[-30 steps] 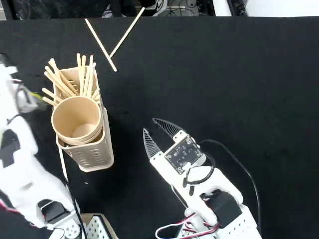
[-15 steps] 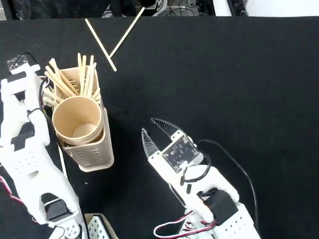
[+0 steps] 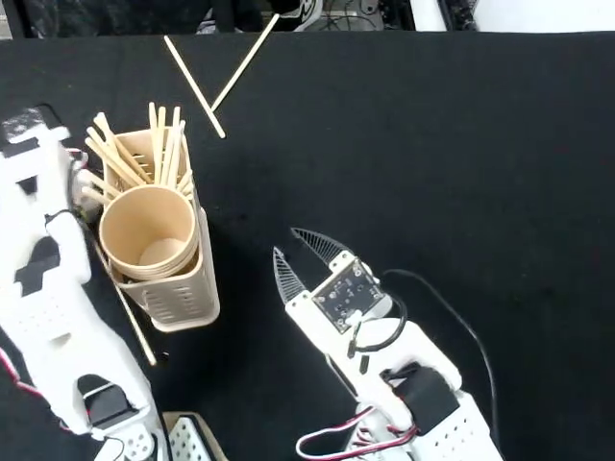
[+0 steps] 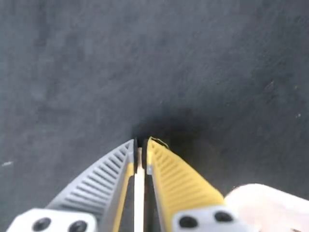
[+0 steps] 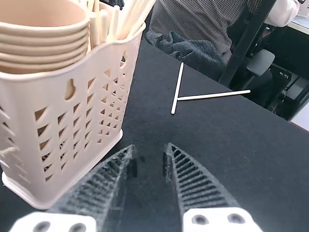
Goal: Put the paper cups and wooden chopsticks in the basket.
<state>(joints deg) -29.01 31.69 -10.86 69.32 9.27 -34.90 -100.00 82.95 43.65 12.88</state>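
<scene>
The left hand (image 4: pixel 141 142) pinches a wooden chopstick (image 3: pixel 135 327) lying 11 to 5 o'clock, with the basket (image 3: pixel 187 298) just beside it at 3 o'clock. The right hand (image 5: pixel 148 146) is spread.

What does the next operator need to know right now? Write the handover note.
Left gripper: shut on a chopstick, close over the table beside the basket.
Right gripper: open, empty, on the basket's other side.
Done: paper cups stacked in the basket, with a bunch of chopsticks standing next to them.
To do: basket the held chopstick, then the two loose chopsticks touching at the table's far edge.
</scene>
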